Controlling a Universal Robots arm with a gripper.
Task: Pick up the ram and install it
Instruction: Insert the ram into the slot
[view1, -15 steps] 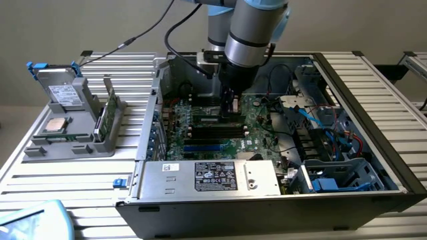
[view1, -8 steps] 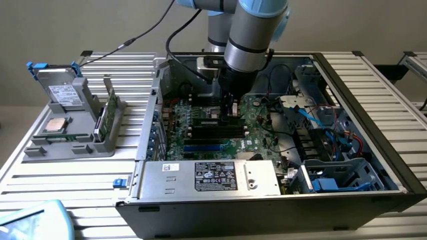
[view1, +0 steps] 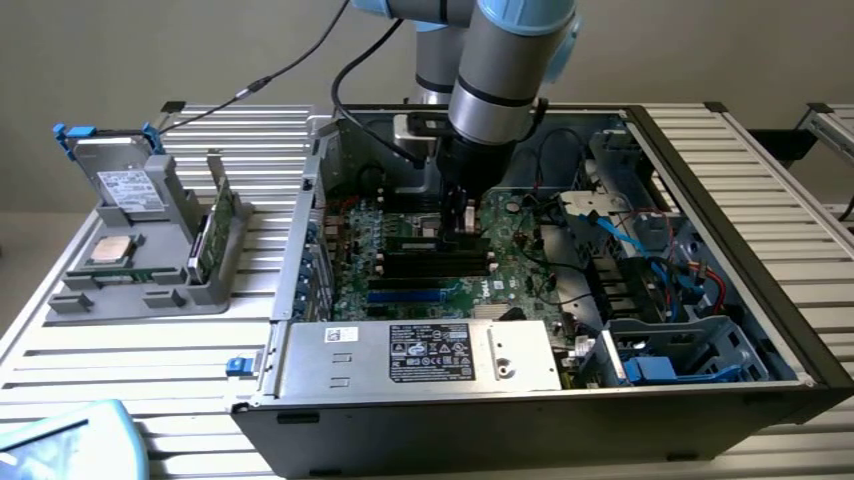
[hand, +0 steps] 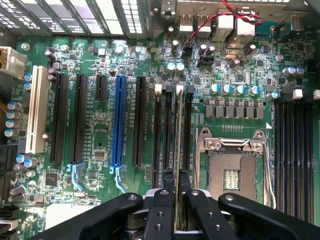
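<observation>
Holding the long, thin green circuit-board ram (hand: 179, 130) edge-on in the narrowly closed black pincer (hand: 178, 182), over black plastic slots (hand: 159, 135) just beside the square metal-framed processor socket (hand: 232, 167); likely light, stiff, fragile, best pinched mid-edge.

We see soft, even, fairly bright light in the exterior view, falling from above. The table (view1: 147, 350) slats shine pale, with thin dark lines between them. Inside the case (view1: 787, 340) it is dimmer: the arm (view1: 497, 90) shades the board (view1: 400, 275) beneath it, and the case's near wall is nearly black. The power supply (view1: 420, 352) gives a dull sheen without hard glare. In the wrist view the board is evenly lit, the grille (hand: 107, 17) is washed out white, and the dark gripper (hand: 176, 174) carries faint highlights. The ram (hand: 179, 125) catches a pale line along its edge.
</observation>
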